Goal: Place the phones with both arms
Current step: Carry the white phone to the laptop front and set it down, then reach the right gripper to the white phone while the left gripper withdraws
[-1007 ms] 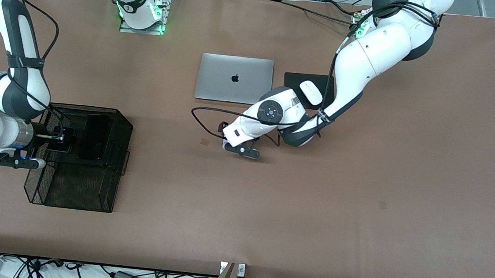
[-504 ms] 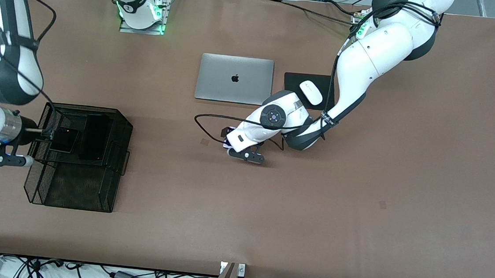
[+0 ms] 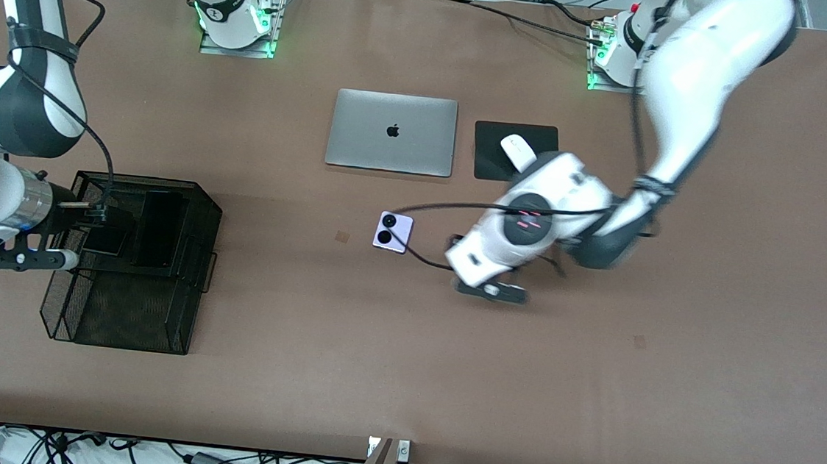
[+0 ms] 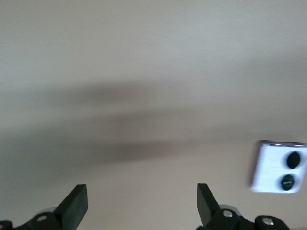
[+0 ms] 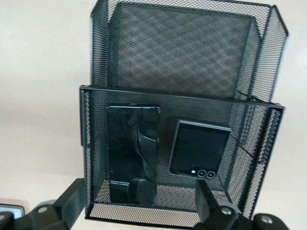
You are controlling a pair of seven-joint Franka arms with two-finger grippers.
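Three phones: two (image 5: 132,148) (image 5: 198,149) in the mesh basket (image 3: 180,295) under the released right jaws (image 5: 136,203); the lilac phone (image 3: 392,232) lies at nine o'clock from the released left jaws (image 4: 141,203).

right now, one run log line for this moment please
left gripper open over bare table | right gripper open over mesh basket | two black phones in basket | lilac phone on table

High front camera looks down on the whole tabletop (image 3: 593,394). Left wrist camera looks close down at bare tabletop and the lilac phone (image 4: 278,166). Right wrist camera looks close into the basket (image 5: 182,96); the front view shares both.
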